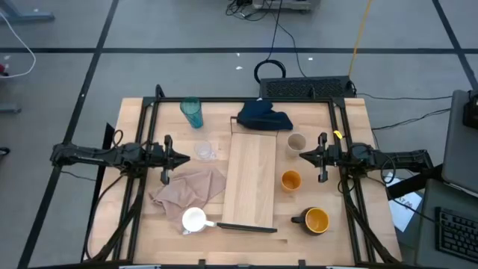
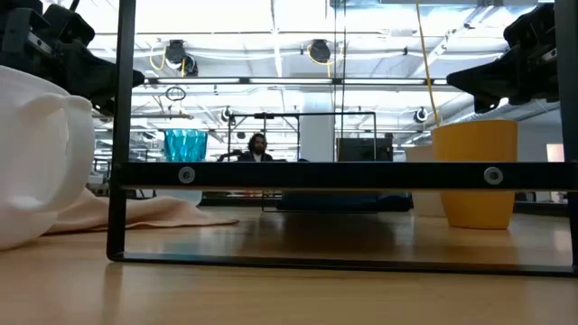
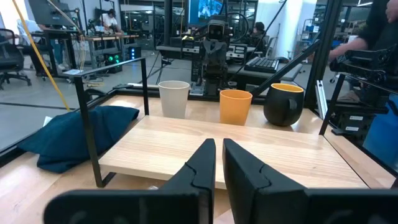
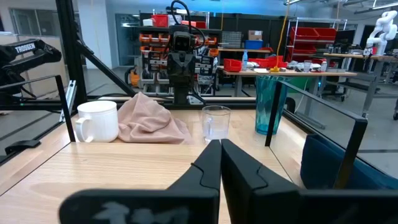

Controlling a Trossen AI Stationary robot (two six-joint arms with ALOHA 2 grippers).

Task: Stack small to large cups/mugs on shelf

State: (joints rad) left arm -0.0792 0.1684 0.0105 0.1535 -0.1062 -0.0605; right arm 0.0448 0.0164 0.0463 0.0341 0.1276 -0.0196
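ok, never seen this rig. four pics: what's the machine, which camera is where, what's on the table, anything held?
Two dark robot arms work at a wooden table. The overhead picture shows it all; one camera sits at table height; one rides on each wrist. The left gripper and right gripper face each other across the long pale wooden shelf, fingers closed, holding nothing. Left of the shelf: tall teal tumbler, tiny clear cup, white mug, beige cloth. Right: beige cup, small orange cup, dark yellow-lined mug. A dark blue cloth lies at the far end.
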